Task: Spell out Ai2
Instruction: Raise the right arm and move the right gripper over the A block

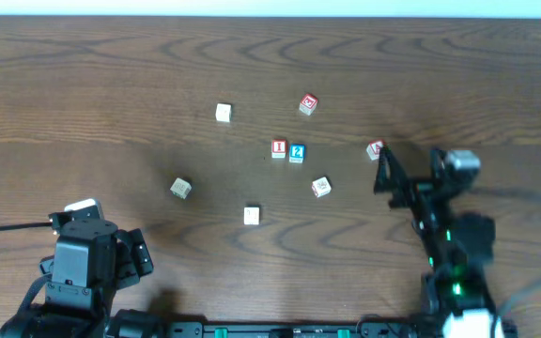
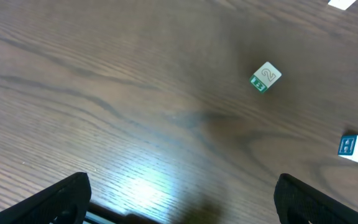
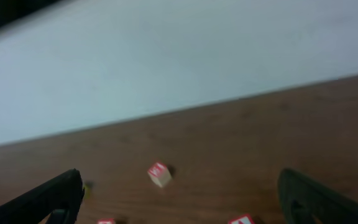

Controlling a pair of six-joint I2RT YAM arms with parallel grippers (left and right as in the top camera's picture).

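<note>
Ai2 status: I cube [image 1: 278,148] and 2 cube [image 1: 297,153] touching mid-table. Right hand [image 1: 383,171] and left hand [image 2: 183,182] both wide open, empty. Near red cube [image 1: 375,149] sits just beside right hand, the A. Far red cube [image 1: 308,104] lies toward the far edge.

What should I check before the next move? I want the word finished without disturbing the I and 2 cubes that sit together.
1. Left gripper and right gripper open and empty: ok.
2. I cube directly left of 2 cube, side by side: ok.
3. Bare table left of the I cube, room for the A: ok.
4. Which cube is the A, the near red cube by the right gripper or the far red cube: the near red cube.
5. Near red cube lined up between the right fingers: cannot tell, it is cut off at the wrist view's bottom edge.
</note>
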